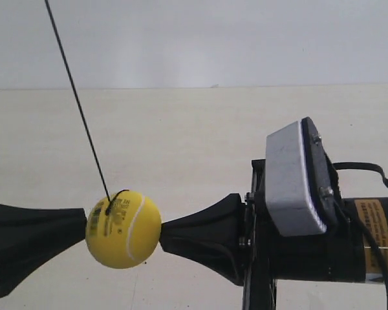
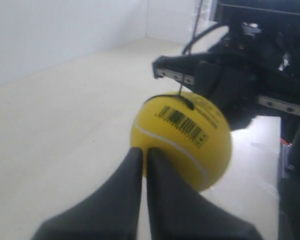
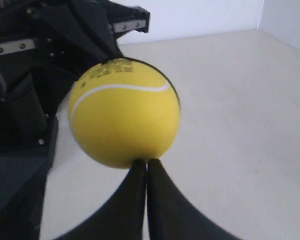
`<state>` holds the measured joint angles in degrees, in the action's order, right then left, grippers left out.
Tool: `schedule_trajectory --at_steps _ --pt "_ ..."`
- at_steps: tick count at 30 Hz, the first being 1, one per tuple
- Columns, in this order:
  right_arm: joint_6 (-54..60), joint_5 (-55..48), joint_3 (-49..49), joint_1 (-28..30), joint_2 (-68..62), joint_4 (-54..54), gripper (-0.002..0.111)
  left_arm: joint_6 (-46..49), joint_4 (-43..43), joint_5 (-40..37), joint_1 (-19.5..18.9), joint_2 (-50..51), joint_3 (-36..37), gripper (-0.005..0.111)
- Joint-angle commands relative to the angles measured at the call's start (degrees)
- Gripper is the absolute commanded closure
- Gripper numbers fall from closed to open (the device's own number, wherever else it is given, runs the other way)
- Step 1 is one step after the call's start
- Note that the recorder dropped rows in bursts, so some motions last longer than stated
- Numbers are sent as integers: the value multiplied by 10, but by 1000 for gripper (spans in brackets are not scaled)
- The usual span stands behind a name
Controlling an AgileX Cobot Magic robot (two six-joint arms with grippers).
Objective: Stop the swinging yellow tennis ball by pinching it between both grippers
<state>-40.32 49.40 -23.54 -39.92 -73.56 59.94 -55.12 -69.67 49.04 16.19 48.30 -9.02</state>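
Note:
The yellow tennis ball hangs on a dark string, held between two black wedge tips. My left gripper presses its barcode side from the exterior view's left. My right gripper, whose body carries a silver-grey plate, presses the opposite side. In the left wrist view the ball sits against the left gripper, whose jaws are shut together. The right wrist view shows the ball resting on the tip of the right gripper, also shut. Neither gripper has anything between its own jaws.
A pale beige surface lies below and behind the ball, ending at a white wall. A black cable loops over the right arm's body. The string slants up toward the exterior view's upper left.

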Motion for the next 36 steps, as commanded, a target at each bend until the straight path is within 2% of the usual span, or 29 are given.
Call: schedule_trajectory --at_steps 1,18,36 --pt "-22 159 -6 -5 3 -12 108 -5 -5 11 4 6 2 102" --pt "-91 157 -6 -5 3 -9 108 -5 5 9 4 6 2 102" --pt "-78 155 -6 -5 3 -1 108 5 3 11 4 6 2 102"
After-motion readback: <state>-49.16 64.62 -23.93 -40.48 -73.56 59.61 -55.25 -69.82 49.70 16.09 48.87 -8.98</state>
